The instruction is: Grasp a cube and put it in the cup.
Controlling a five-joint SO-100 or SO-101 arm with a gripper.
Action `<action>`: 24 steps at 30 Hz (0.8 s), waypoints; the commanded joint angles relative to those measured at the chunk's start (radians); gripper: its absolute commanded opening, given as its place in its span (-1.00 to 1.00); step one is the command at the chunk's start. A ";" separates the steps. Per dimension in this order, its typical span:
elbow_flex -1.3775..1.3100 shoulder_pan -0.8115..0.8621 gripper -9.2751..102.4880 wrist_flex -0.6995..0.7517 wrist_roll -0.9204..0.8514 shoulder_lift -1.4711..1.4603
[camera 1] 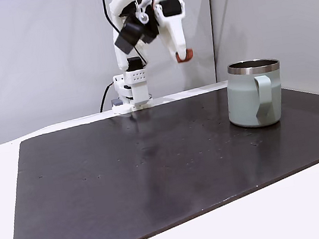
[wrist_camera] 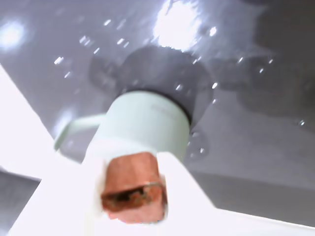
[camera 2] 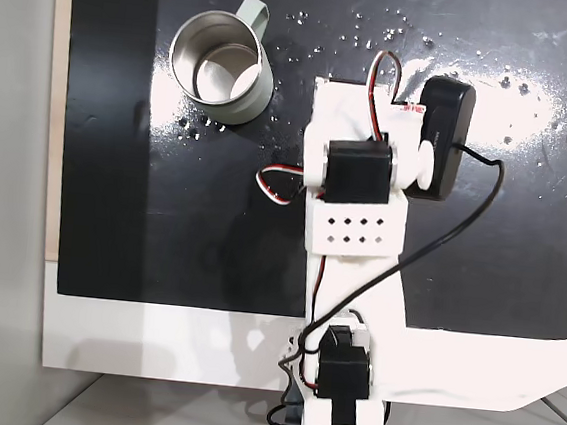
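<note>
Clamped between the white fingers of the gripper, the cube is held high above the dark mat. The cup stands upright on the mat, well apart, its handle unobstructed. Nothing is seen between cube and cup.

A glossy black mat covered most of the white surface. Plain grey wall panels stood behind it. Overhead light produced bright reflections on the mat.
</note>
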 commanded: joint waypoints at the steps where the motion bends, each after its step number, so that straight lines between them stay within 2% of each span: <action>1: -0.075 -0.003 -0.77 0.028 -0.014 0.061; 6: -0.137 -0.014 -0.78 0.041 -0.009 0.023; 24: -0.666 -0.183 -0.78 0.038 -0.026 -0.413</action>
